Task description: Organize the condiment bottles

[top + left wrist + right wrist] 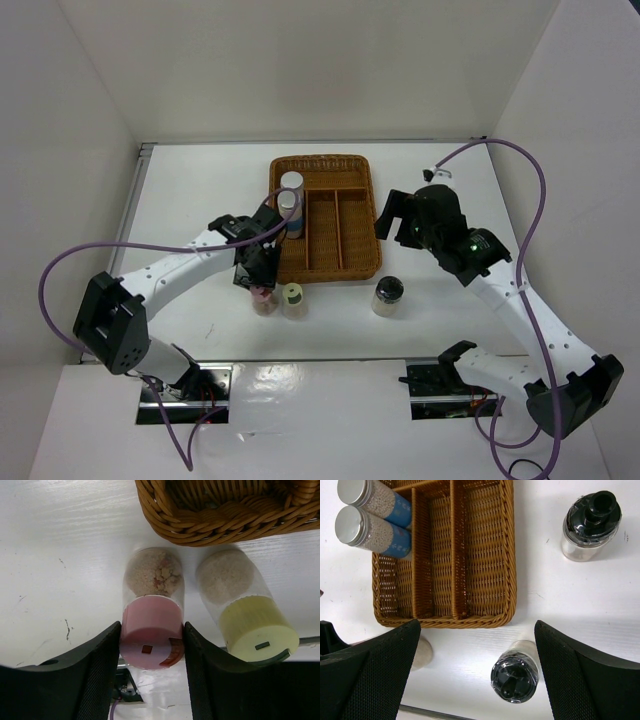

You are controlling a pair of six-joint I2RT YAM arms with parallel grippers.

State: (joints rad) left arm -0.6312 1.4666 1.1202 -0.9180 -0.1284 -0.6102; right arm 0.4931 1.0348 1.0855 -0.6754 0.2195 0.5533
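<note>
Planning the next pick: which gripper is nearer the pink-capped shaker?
Left. The left gripper clasps the pink-capped shaker; the right gripper hangs open off the right edge of the wicker tray.

Six shakers can be counted in all. Two are silver-capped shakers (351, 491) (350, 526) with white contents and blue bands. Two are black-topped clear shakers (591, 522) (514, 676), of which only one shows in the top view. One is a pink-capped shaker (151, 639) and one is a yellow-green-capped shaker (256, 632). There is one wicker tray (485, 555). There are two robot arms, a left arm (180, 265) and a right arm (530, 320).
</note>
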